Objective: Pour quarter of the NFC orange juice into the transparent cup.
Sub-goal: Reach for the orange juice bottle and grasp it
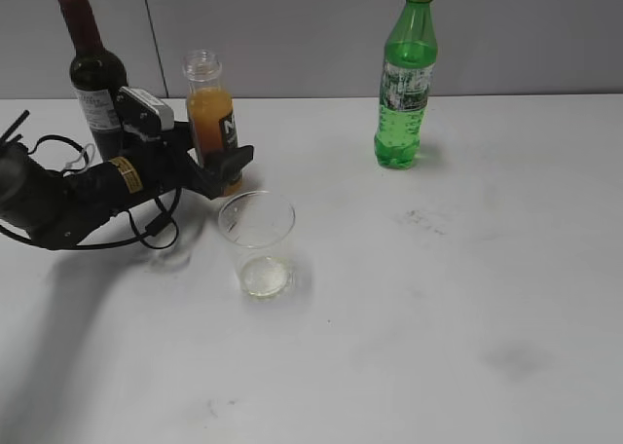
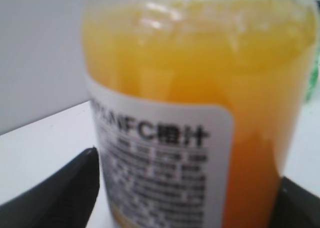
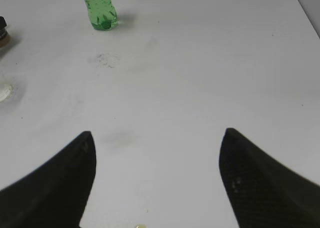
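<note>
Our left hand (image 1: 222, 166) is open around the lower half of the NFC orange juice (image 1: 211, 113), one finger on each side of the bottle. In the left wrist view the juice bottle (image 2: 195, 113) fills almost the whole shot, with the black fingertips (image 2: 65, 195) poking in at the bottom left and bottom right, on either side of the label. So we're calling it not yet clamped on the bottle. The bottle stands upright on the table (image 1: 467, 298), cap off, neck clear, juice sitting up near the shoulder.

Just in front of the hand, a bit to the right in the exterior view, we've got the transparent cup (image 1: 257, 241). It's upright, close to the bottle but not touching it, and we can't see any orange in it, only some shine at the bottom.

Right behind our left arm is the dark wine bottle (image 1: 93, 69), upright, just beside the juice. Well apart, over at the back of the table, stands the green soda bottle (image 1: 404, 84) with a yellow cap.

Our right hand (image 3: 157, 180) hangs over bare table with its fingers spread wide apart, nothing between them. From its wrist view the green bottle (image 3: 100, 10) is way off at the top left. The white tabletop has a few grey smudges (image 1: 423, 220).
</note>
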### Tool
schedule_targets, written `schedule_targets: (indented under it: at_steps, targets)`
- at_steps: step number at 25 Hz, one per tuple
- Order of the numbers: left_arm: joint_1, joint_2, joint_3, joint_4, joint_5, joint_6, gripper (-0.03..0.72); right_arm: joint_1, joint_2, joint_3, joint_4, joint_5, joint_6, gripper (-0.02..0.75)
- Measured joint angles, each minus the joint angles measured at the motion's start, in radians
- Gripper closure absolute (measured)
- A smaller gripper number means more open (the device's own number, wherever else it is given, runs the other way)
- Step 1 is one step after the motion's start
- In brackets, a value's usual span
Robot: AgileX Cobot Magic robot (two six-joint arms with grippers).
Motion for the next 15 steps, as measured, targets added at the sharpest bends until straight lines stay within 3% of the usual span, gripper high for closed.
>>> schedule_targets:
  at_steps: [4,7,15]
  targets:
    - [0.000,0.000,-0.001,-0.011,0.008,-0.001,0.115,0.000,0.000,0.000,0.000,0.000,0.000,0.148]
    - [0.000,0.000,-0.002,-0.014,0.011,-0.003,0.213,0.000,0.000,0.000,0.000,0.000,0.000,0.148]
    - [0.001,0.000,0.013,-0.023,-0.013,-0.006,0.223,0.000,0.000,0.000,0.000,0.000,0.000,0.148]
